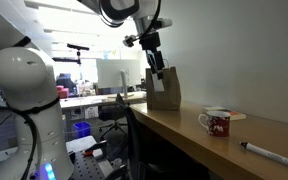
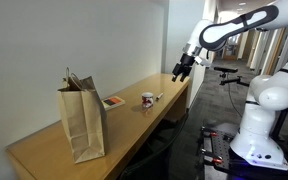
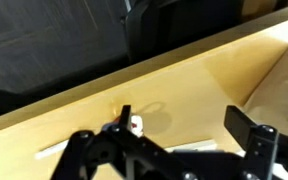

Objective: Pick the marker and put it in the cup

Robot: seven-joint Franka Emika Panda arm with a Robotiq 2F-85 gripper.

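The cup, a small white mug with a red pattern, stands on the wooden table in both exterior views. It shows in the wrist view just beside one finger. The marker, a thin white stick with a dark tip, lies flat on the table beyond the cup. My gripper hangs high above the table. It is open and empty and touches nothing.
A tall brown paper bag stands upright on the table. A flat pad lies near the cup by the wall. The table's front edge drops off to the lab floor and office chairs.
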